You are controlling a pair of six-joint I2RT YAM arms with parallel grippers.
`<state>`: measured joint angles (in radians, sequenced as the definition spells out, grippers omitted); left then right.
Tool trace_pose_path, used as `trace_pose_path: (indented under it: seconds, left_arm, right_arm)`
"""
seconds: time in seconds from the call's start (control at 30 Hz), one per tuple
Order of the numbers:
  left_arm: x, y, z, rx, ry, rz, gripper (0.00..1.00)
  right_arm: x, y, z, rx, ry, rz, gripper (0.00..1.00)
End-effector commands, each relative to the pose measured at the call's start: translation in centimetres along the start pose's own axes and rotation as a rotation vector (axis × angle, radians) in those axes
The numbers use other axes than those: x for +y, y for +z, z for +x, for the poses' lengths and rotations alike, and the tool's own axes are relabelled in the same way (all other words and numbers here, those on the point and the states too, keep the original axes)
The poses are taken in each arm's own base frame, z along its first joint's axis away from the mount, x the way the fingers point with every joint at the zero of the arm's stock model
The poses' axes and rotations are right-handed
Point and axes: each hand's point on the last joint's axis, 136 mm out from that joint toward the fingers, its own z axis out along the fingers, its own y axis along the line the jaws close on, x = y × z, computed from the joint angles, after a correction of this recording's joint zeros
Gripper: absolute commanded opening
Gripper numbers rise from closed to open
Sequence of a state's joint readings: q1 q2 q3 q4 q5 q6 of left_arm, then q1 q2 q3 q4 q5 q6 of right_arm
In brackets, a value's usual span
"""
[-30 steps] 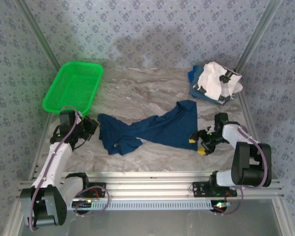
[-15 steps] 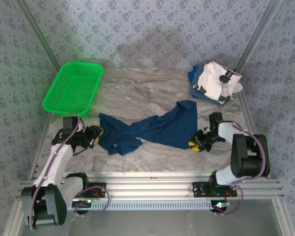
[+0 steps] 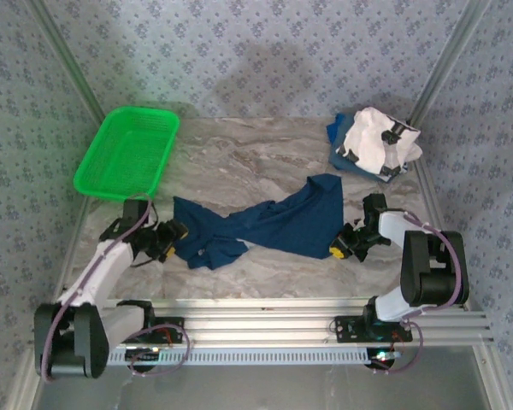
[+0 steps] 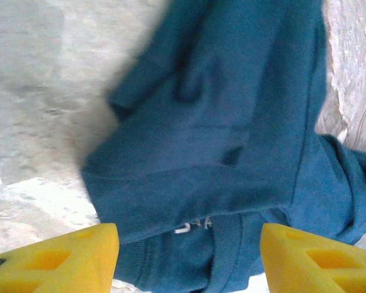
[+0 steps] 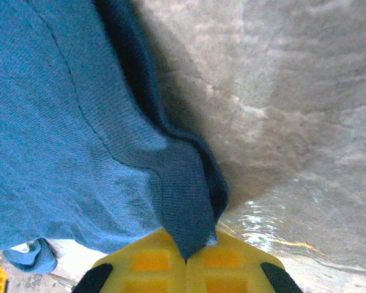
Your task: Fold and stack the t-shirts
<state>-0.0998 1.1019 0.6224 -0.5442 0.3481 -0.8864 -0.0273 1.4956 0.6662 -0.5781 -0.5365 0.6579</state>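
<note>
Clamping the blue t-shirt (image 3: 282, 220) by its edge, the right tool (image 3: 336, 251) sits opposite the gaping left tool (image 3: 176, 232).

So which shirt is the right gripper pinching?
The dark blue shirt mid-table: the right gripper is shut on its right edge. The white shirt and the other blue shirt lie piled at the far right corner.

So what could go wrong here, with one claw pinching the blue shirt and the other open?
The right gripper pinches only a thin hem of the blue shirt; pulling might slip it free. The left gripper, open over the bunched end, might grab several layers, leaving it crumpled.
</note>
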Motion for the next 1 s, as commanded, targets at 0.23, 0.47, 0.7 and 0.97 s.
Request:
trace_pose_path:
  seconds: [0.23, 0.47, 0.7, 0.97]
  left_arm:
    - [-4.0, 2.2, -0.1, 0.11, 0.475, -0.316, 0.58]
    - [-4.2, 4.8, 0.1, 0.167, 0.59, -0.466, 0.5]
    - [-3.6, 5.0, -0.4, 0.152, 0.616, -0.539, 0.43]
    - [-3.1, 6.1, 0.6, 0.182, 0.623, -0.549, 0.38]
  right_arm:
    - [-1.7, 0.6, -0.9, -0.039, -0.014, 0.087, 0.0]
    - [-1.8, 0.5, -0.6, -0.039, -0.016, 0.081, 0.0]
    - [-2.0, 0.5, -0.4, -0.036, -0.005, 0.075, 0.0]
    - [-2.0, 0.3, -0.8, -0.039, 0.008, 0.073, 0.0]
